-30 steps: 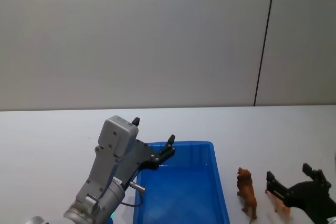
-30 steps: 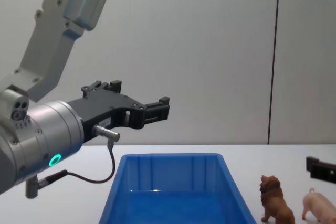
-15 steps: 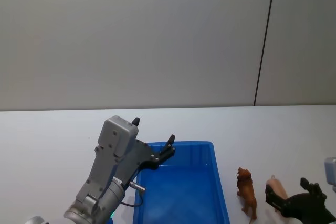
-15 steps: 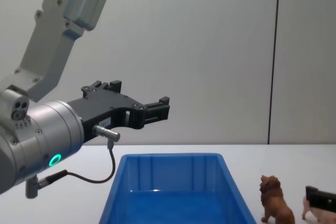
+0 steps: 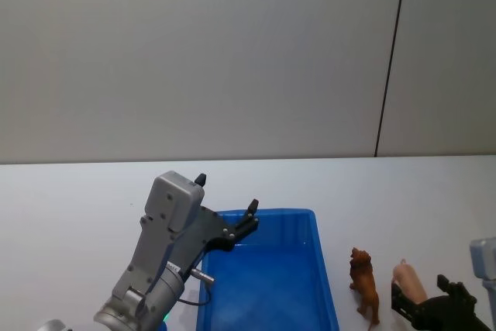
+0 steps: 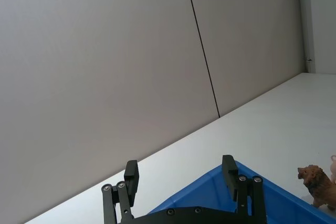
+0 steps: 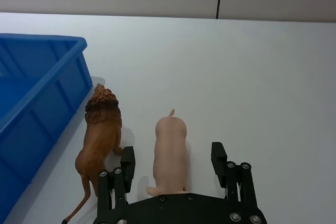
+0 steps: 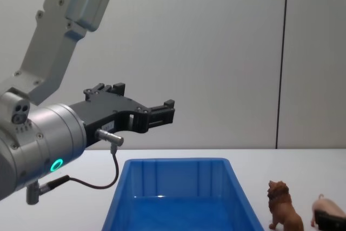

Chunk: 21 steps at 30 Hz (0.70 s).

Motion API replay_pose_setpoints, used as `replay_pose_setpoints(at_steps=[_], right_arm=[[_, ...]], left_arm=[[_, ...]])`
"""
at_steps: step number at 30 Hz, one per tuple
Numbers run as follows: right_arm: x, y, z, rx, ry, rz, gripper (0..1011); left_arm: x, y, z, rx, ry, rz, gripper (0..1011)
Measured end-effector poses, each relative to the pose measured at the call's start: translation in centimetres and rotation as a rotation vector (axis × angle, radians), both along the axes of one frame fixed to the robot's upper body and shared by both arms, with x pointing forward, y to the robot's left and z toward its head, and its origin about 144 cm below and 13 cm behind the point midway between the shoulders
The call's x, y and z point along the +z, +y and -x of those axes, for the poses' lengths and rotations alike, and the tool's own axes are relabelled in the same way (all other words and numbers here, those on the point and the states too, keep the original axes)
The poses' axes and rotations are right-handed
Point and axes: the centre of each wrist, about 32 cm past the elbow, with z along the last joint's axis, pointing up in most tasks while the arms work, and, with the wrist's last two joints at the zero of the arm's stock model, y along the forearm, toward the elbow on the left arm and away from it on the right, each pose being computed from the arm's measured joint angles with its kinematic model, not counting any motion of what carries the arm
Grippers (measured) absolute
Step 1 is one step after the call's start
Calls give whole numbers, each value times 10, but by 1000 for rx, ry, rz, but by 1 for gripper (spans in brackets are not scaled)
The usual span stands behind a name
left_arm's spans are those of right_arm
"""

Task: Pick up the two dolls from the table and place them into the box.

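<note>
I have the rectangular bright blue plastic bin (image 5: 267, 212) standing on the flat white worktop (image 5: 77, 199), and I place everything else from it. Both figurines stand on the worktop to the right of the bin, outside it. The small brown maned plastic lion (image 7: 101, 135) is just beside the bin's right wall, upright on its legs, head pointing away from me. The pale pink plastic pig (image 7: 170, 150) stands just beside the lion on the side away from the bin, facing the opposite way, with a narrow strip of worktop between the two.

The right gripper (image 7: 173, 157) is low at the pig, on the side nearer me. Its black fingers (image 7: 127, 161) are spread wide and straddle the pig's head end, one in the gap between lion and pig, the other on the pig's outer side. I see a gap on both sides, so nothing is gripped.

The left gripper (image 5: 226, 193) hangs in the air above the bin's left wall, near its far corner, with its fingers also spread apart and holding nothing.
</note>
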Motion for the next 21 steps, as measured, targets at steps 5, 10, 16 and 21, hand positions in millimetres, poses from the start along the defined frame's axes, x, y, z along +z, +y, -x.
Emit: replay_pose_setpoints(at_steps=[5,10,16,21], right_arm=[[-2,0,-2,10,20,-6,781],[-5,1,-4,19,43,-13,641],[-6,1,-5,27,56,-20,441],[-5,2,-6,30,56,-22,364]], left_arm=[[0,0,0,0,0,0,1001],[0,0,0,0,0,0,1001],[0,0,0,0,0,0,1001],[0,0,0,0,0,0,1001]])
